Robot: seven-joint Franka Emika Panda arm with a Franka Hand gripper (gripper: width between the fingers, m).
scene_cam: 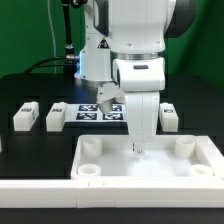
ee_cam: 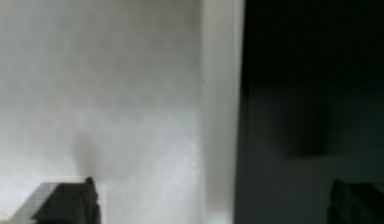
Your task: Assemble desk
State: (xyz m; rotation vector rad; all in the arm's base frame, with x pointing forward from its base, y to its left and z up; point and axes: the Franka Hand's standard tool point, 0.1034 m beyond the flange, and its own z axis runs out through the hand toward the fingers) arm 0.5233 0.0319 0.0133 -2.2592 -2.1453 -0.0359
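The white desk top (scene_cam: 150, 166) lies at the front of the table, rim up, with round sockets in its corners. My gripper (scene_cam: 137, 148) hangs straight down at the top's far rim, near its middle. In the wrist view the gripper (ee_cam: 210, 205) is open and holds nothing. One dark fingertip (ee_cam: 68, 200) stands over the white plastic (ee_cam: 118, 100), the other over the dark table, so the top's edge runs between the jaws. Four white block legs show loose behind the top: three at the exterior view's left (scene_cam: 23, 117) (scene_cam: 54, 117) and one at its right (scene_cam: 170, 117).
The marker board (scene_cam: 92, 111) lies flat on the black table behind the desk top, between the legs. The arm's base and cables stand further back. A white rail runs just before the desk top.
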